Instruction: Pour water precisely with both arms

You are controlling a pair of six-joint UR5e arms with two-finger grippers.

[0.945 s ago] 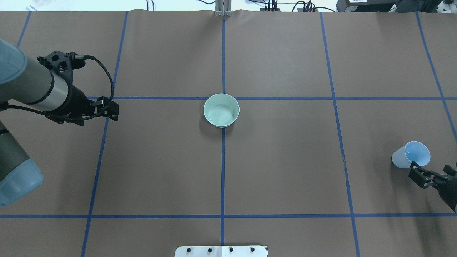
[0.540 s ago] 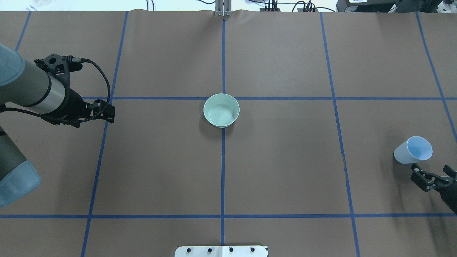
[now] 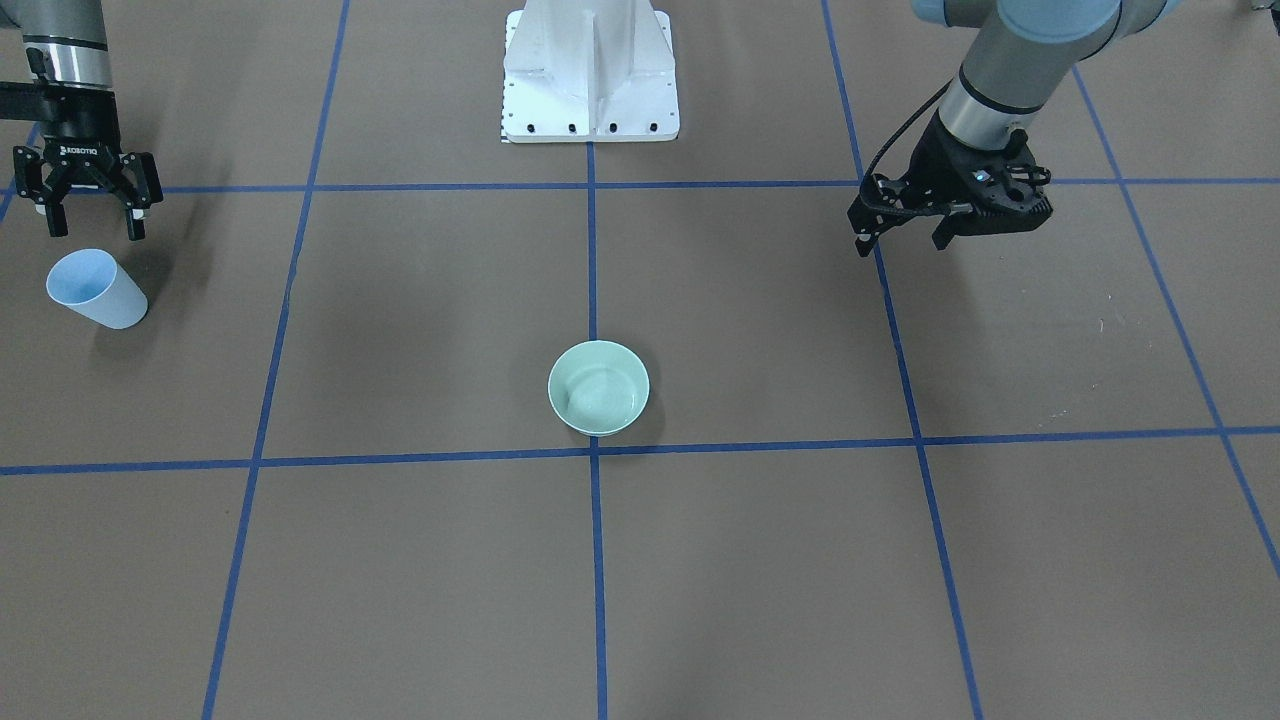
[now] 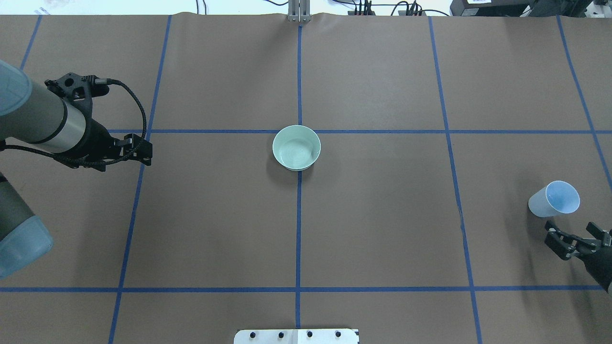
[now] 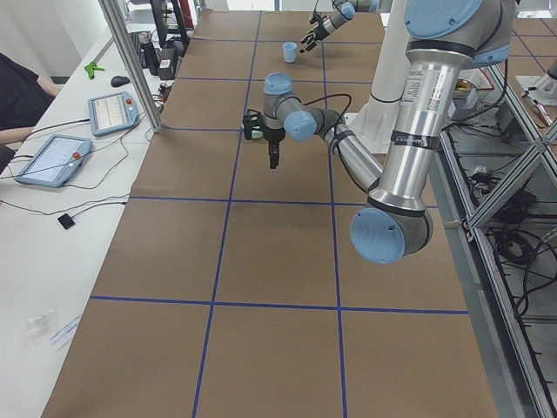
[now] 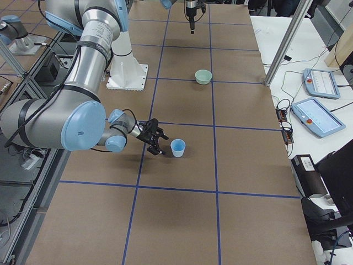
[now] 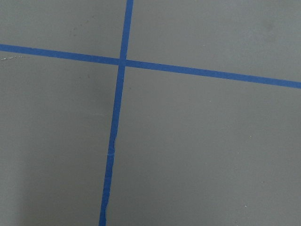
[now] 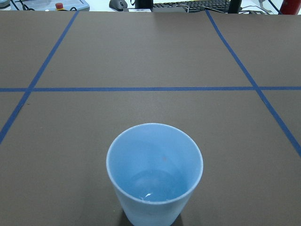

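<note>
The table point(image 4: 382, 215) is brown, gridded with blue tape lines point(image 4: 298, 229). At its centre sits a pale green bowl point(image 4: 296, 147); at three o'clock overhead, a pale blue cup point(image 4: 553, 199). The pedestal point(image 3: 590, 80) is white, the left gripper point(image 3: 900, 245) and right gripper point(image 3: 92, 230) black.

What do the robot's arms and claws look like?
The left arm and the right arm are silver-grey tubes with round, light blue joint caps. The left gripper and the right gripper are black and two-fingered. The right one has white ROBOTIQ lettering. A black braided cable loops by the left wrist.
</note>
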